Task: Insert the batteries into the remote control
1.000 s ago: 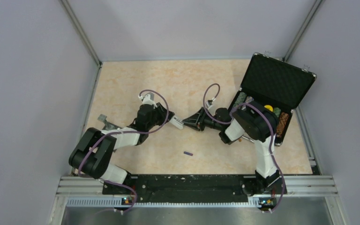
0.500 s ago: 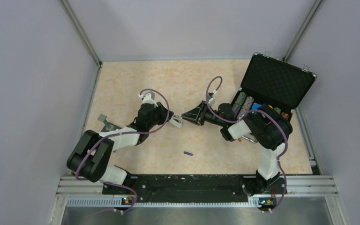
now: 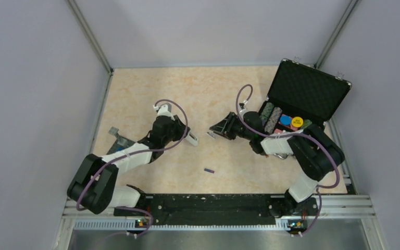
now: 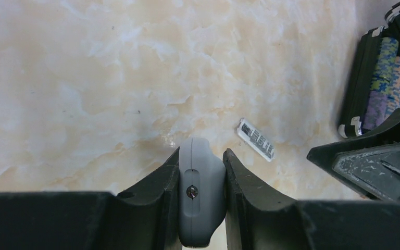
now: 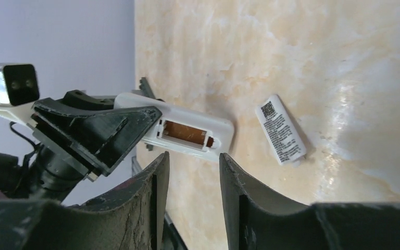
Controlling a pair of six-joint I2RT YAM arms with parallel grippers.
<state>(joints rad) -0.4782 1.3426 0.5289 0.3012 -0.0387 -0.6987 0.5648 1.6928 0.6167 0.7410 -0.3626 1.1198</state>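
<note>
My left gripper is shut on the white remote control, held edge-on between its fingers above the table. From the right wrist, the remote control shows its back, with the battery bay uncovered and brownish inside. A small white cover with a printed label lies flat on the table just beyond it. My right gripper is open a short way right of the remote, with nothing between its fingers. One dark purple battery lies on the table nearer the arm bases.
An open black case with striped chip stacks stands at the right, close behind my right arm. A dark grey object with a handle-like end lies at the left by the left arm. Grey walls close in the table on three sides.
My right gripper has drawn back to the right, away from the remote, and its jaws have widened. The left gripper still holds the remote in much the same place.
</note>
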